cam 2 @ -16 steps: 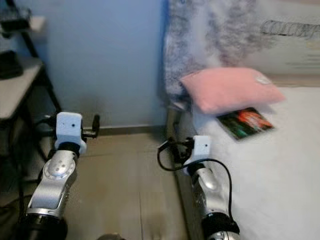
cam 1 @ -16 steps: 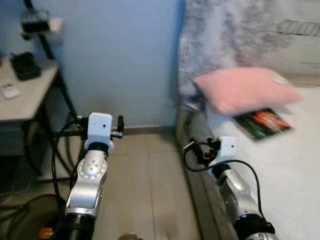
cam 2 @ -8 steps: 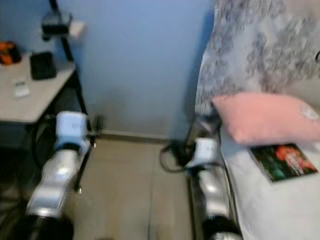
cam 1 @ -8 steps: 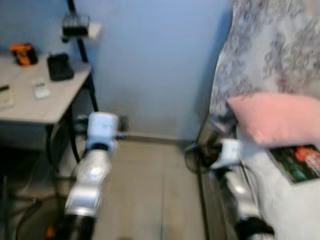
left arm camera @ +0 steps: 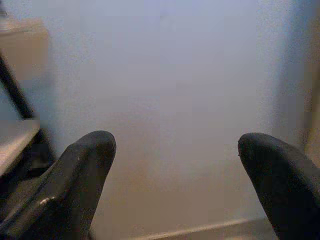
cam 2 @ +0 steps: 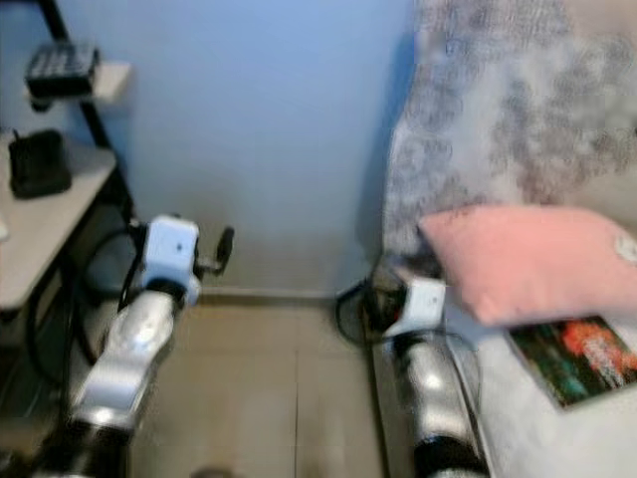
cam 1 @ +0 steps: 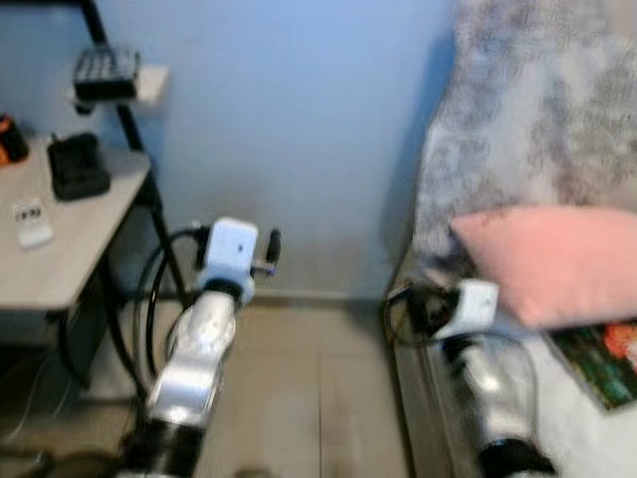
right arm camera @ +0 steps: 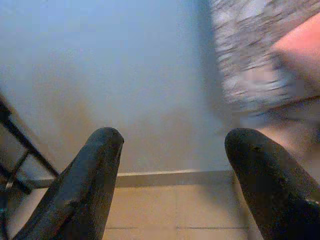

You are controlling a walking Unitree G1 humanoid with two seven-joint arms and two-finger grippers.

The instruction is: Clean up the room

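A pink pillow lies on the white bed at the right, with a dark, colourful book lying just in front of it. A grey patterned blanket hangs behind the pillow. My left gripper is held up over the tiled floor, facing the blue wall; it is open and holds nothing. My right gripper is raised by the bed's near corner, open and holding nothing, also facing the wall.
A light desk on black legs stands at the left, carrying a black box, a white remote and an orange thing. A small shelf hangs above it. Cables trail under the desk.
The camera swung left and then partly back right, so the whole scene shifted. Both arms stay raised in front, grippers open as before.
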